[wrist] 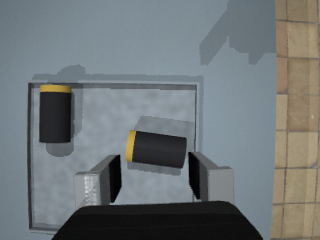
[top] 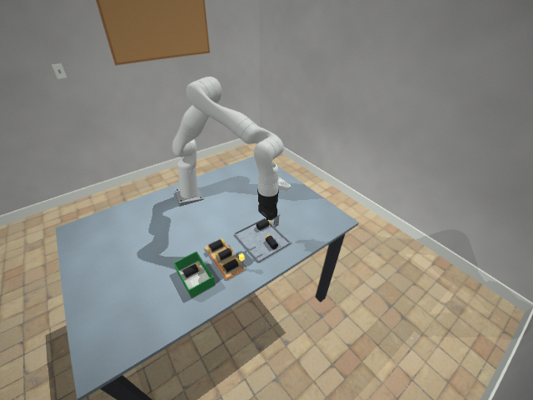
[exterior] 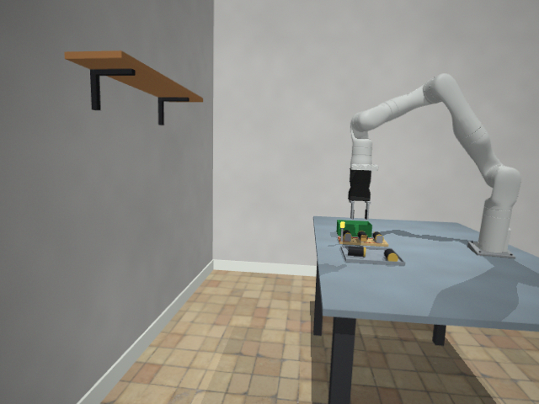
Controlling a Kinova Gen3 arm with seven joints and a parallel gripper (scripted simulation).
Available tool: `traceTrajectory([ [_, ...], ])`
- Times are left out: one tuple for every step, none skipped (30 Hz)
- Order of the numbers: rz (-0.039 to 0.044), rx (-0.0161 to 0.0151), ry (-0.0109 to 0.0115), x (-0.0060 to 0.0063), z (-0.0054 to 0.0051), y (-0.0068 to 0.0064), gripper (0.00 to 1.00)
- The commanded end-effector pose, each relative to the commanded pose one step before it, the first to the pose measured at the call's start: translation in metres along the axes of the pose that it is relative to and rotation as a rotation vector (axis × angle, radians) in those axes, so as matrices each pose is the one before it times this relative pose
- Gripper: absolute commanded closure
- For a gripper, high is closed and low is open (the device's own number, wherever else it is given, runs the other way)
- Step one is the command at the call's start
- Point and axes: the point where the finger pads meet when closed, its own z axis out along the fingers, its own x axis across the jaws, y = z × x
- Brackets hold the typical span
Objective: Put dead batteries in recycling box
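Note:
My gripper is open and empty, pointing down above the tray. One battery lies in the tray near the table's front edge, just ahead of the fingers in the wrist view. Another battery lies at the tray's other side. Three batteries lie in the holder. One battery lies inside the green box, which stands upright. The bulb glows yellow.
The holder stands between the tray and the green box on the blue table. The bulb stands up at the holder's front end. The table's front edge runs close beside the tray. A wall shelf is far from the arm.

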Motion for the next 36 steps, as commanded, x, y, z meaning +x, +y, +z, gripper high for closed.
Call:
traceTrajectory([
  [-0.00667, 0.00038, 0.00212, 0.00070, -0.00096, 0.00038, 0.10],
  [-0.00748, 0.00000, 0.00000, 0.00000, 0.00000, 0.00000, 0.10],
  [-0.00797, 0.00000, 0.00001, 0.00000, 0.00000, 0.00000, 0.10],
  [-0.00847, 0.00000, 0.00001, 0.00000, 0.00000, 0.00001, 0.10],
  [-0.00897, 0.00001, 0.00001, 0.00000, 0.00000, 0.00001, 0.10],
  [-0.00947, 0.00001, 0.00002, 0.00000, 0.00000, 0.00001, 0.10],
  [-0.01003, -0.00001, -0.00002, 0.00000, 0.00001, -0.00001, 0.10],
  [-0.01053, -0.00001, -0.00002, 0.00000, 0.00000, -0.00001, 0.10],
  [-0.01103, 0.00000, -0.00001, 0.00000, 0.00000, -0.00001, 0.10],
  [-0.01152, 0.00000, -0.00001, 0.00000, 0.00000, 0.00000, 0.10],
  [-0.01201, 0.00000, 0.00000, 0.00000, 0.00000, 0.00000, 0.10],
  [-0.01249, 0.00000, 0.00001, 0.00000, 0.00000, 0.00000, 0.10],
  [-0.01296, 0.00000, 0.00001, 0.00000, 0.00000, 0.00001, 0.10],
  [-0.01342, 0.00001, 0.00002, 0.00000, -0.00001, 0.00001, 0.10],
  [-0.01391, 0.00000, 0.00001, 0.00000, 0.00000, 0.00001, 0.10],
  [0.00000, 0.00000, 0.00000, 0.00000, 0.00000, 0.00000, 0.10],
  [0.00000, 0.00000, 0.00000, 0.00000, 0.00000, 0.00000, 0.10],
  [-0.01443, -0.00001, -0.00002, -0.00001, 0.00001, -0.00002, 0.10],
  [-0.01487, 0.00000, -0.00002, 0.00000, 0.00000, -0.00001, 0.10],
  [-0.01530, 0.00000, -0.00001, 0.00000, 0.00000, 0.00000, 0.10],
  [-0.01571, 0.00000, 0.00000, 0.00000, 0.00000, 0.00000, 0.10],
  [-0.01612, 0.00000, 0.00001, 0.00000, 0.00000, 0.00001, 0.10],
  [-0.01651, 0.00001, 0.00003, 0.00000, -0.00001, 0.00002, 0.10],
  [-0.01696, 0.00000, -0.00001, 0.00000, 0.00000, -0.00001, 0.10],
  [-0.01737, 0.00000, -0.00002, -0.00001, 0.00001, -0.00002, 0.10],
  [-0.01772, 0.00000, -0.00001, 0.00000, 0.00000, -0.00001, 0.10],
  [-0.01805, 0.00000, 0.00000, 0.00000, 0.00000, 0.00000, 0.10],
  [-0.01836, 0.00000, 0.00002, 0.00000, 0.00000, 0.00001, 0.10],
  [-0.01866, 0.00000, 0.00003, 0.00001, -0.00001, 0.00002, 0.10],
  [-0.01905, 0.00000, -0.00002, -0.00001, 0.00001, -0.00002, 0.10],
  [-0.01934, 0.00000, -0.00002, 0.00000, 0.00001, -0.00002, 0.10],
  [-0.01958, 0.00000, -0.00001, 0.00000, 0.00000, 0.00000, 0.10],
  [0.00000, 0.00000, 0.00000, 0.00000, 0.00000, 0.00000, 0.10],
  [0.00000, 0.00000, 0.00000, 0.00000, 0.00000, 0.00000, 0.10],
  [-0.01981, 0.00000, 0.00001, 0.00000, 0.00000, 0.00001, 0.10],
  [-0.02002, 0.00000, 0.00003, 0.00000, -0.00001, 0.00002, 0.10],
])
